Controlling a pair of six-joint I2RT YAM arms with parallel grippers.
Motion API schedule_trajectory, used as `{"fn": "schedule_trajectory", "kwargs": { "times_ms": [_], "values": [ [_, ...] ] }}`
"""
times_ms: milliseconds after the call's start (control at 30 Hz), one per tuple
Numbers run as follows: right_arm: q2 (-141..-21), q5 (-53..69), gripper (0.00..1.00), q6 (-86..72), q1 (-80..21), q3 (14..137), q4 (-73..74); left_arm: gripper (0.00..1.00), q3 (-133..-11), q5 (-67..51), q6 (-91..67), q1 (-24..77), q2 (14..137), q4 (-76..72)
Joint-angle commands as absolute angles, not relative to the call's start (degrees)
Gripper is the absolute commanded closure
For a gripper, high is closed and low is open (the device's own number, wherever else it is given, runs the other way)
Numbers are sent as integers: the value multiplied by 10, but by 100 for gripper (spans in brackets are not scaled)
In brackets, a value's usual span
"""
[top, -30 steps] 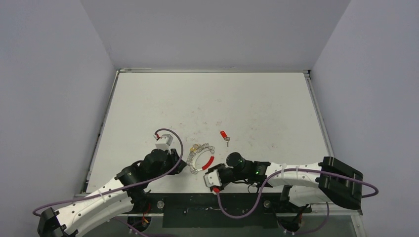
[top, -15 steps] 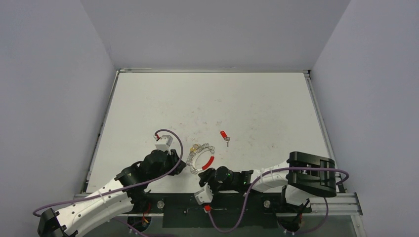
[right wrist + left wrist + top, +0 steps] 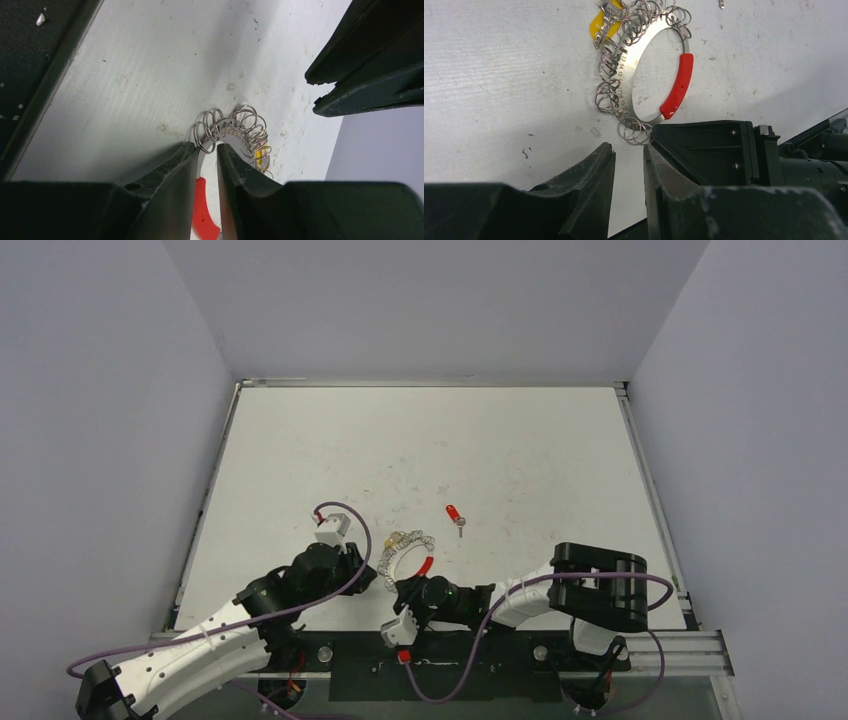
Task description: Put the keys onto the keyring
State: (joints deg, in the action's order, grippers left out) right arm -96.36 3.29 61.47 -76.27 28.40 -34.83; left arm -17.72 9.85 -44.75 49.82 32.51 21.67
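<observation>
The keyring (image 3: 398, 556) lies flat near the front edge, a metal band hung with small wire loops and a red sleeve (image 3: 424, 566). A yellow-headed key (image 3: 597, 27) sits among its far loops. The red-headed key (image 3: 453, 512) lies loose on the table behind it. My left gripper (image 3: 629, 149) is open a narrow gap with nothing in it, just short of the keyring (image 3: 624, 70). My right gripper (image 3: 206, 148) stands astride the keyring (image 3: 235, 131), jaws narrow, with wire loops at its fingertips and bare table still showing beside it.
The table's front edge and a black rail (image 3: 440, 665) run just on the near side of both grippers. The right gripper's black body (image 3: 714, 150) is close against my left fingers. Grey walls enclose the white table (image 3: 500, 460) on three sides.
The right arm has swung left along the front edge, its gripper has come onto the keyring's near side and its jaws have narrowed. The left arm, keyring and red key have not moved.
</observation>
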Motion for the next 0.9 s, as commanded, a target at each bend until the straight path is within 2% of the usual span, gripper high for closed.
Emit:
{"fn": "schedule_trajectory", "kwargs": {
  "times_ms": [0, 200, 433, 733, 867],
  "values": [
    [-973, 10, 79, 608, -765, 285, -354, 74, -185, 99, -442, 499, 325, 194],
    [-967, 2, 100, 583, -765, 286, -361, 74, -184, 100, -442, 498, 325, 193],
    [-925, 32, 100, 518, -749, 284, -367, 74, -187, 100, -442, 498, 323, 201],
    [-822, 169, 100, 377, -678, 291, -301, 74, -187, 96, -434, 498, 316, 200],
    [-821, 183, 99, 461, -676, 288, -253, 74, -187, 93, -429, 499, 318, 197]
  ]
}}
